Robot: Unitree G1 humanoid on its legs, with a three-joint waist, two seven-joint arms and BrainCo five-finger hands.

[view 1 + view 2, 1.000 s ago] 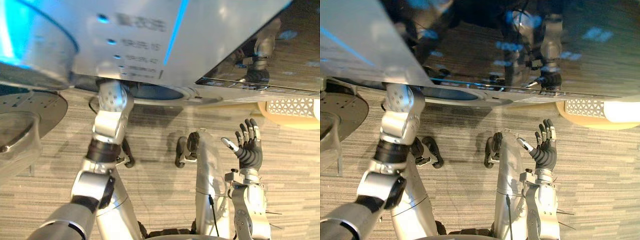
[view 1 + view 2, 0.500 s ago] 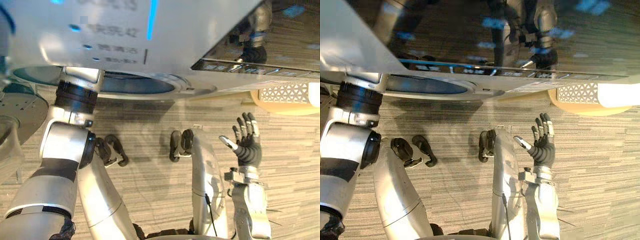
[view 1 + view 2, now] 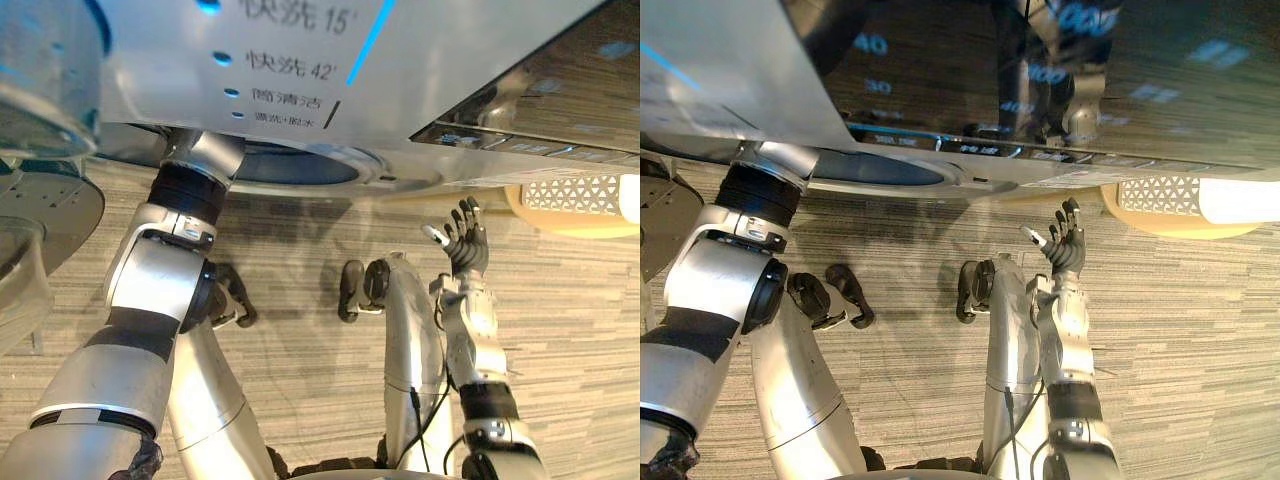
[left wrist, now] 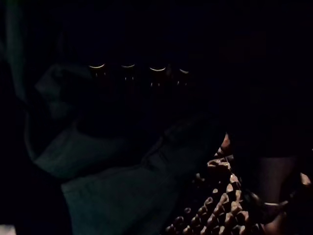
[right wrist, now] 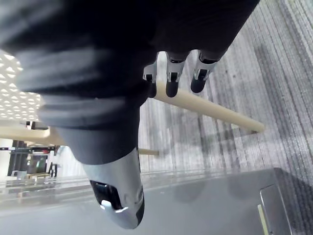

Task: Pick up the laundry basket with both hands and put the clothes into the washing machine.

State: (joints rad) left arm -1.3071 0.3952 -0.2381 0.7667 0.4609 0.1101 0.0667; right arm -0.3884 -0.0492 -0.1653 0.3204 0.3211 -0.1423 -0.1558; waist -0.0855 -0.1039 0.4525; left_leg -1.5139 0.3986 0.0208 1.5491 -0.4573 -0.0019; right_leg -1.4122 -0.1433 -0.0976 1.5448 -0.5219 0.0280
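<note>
Since the left arm (image 3: 160, 290) passes beyond its wrist into the door opening (image 3: 300, 168) of the washing machine (image 3: 300, 60), the step in hand is judged to be loading the drum. The machine's front spans the head views from 10 to 2 o'clock, with the opening at 11. The left hand is hidden past the rim, and whether it is clamped on anything cannot be told. The laundry basket (image 3: 578, 192), cream with a latticed wall, stands on a wooden seat at 3 o'clock, beside the machine and not carried. The right hand (image 3: 462, 248) is raised at 2 o'clock, short of the basket, its fingers (image 3: 472, 222) straight and apart, holding nothing. The clothes (image 4: 122, 191) show in the left wrist view as a pale fold in the dark, judged to lie inside the drum.

Recommendation: the cloth should be pushed well clear of the door rim before release, so that no fold trails over the lip. The arm should then withdraw straight along its line of entry, without scraping the rim. The right hand should stay off the machine's front.
</note>
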